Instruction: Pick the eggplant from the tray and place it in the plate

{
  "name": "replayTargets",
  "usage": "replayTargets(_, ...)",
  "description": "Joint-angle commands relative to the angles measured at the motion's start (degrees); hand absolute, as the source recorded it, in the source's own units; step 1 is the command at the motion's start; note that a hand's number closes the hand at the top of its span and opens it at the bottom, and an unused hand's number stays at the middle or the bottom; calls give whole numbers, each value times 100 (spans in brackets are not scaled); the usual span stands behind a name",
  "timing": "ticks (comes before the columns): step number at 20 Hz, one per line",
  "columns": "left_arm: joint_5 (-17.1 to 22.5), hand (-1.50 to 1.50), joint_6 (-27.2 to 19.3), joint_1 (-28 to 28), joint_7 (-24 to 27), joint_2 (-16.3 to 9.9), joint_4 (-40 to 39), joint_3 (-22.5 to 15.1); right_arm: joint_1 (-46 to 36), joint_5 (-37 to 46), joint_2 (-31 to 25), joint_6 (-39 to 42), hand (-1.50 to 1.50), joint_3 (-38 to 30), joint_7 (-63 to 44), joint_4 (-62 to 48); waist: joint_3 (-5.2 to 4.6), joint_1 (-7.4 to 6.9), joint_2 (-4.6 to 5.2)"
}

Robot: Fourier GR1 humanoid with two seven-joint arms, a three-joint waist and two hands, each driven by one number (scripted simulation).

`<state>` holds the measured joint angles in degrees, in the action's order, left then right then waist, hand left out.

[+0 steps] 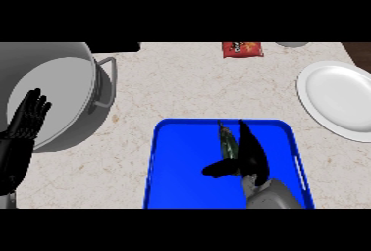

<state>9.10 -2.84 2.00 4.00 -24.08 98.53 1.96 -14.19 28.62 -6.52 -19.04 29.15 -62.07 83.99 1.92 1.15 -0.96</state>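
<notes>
my right hand [250, 156] curls around the eggplant [228, 141] on the near tray [177, 162] | left hand [29, 115] rests open, far left | risk: slim eggplant slips out before reaching the plate [340, 100], far right

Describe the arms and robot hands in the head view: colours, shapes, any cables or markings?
Both are black, with slim segmented fingers and a thumb. The left robot hand runs into a dark, ribbed-looking wrist and forearm at the view's left edge. The right robot hand sits on a smooth, rounded grey forearm rising from the lower edge. No cables, labels or markings show.
</notes>
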Motion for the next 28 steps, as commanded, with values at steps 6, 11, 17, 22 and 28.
replayTargets(6, -32, 0, 129, 340, -81, 415, -814, -327, -70, 200, 264, 98, -150, -65, -506, -441, -206, -54, 141)
replayTargets(11, -147, 0, 121, 141, -101, 535, -918, -434, 23, -225, 156, 408, 150, -152, 348, -594, -196, -30, 170)
replayTargets(17, -190, 0, 141, 41, -114, 590, -999, -389, -283, 15, 516, 159, 150, -148, 437, -862, -199, -87, 183)
replayTargets(22, -257, 0, 107, 159, -147, 662, -889, -374, -409, 458, -53, 226, 150, -282, 578, -719, -202, -46, 143)
replayTargets(28, -124, 0, 8, 516, -351, 433, -277, 88, 459, 371, -2727, 759, 150, -895, 2539, -510, -177, 555, 136)
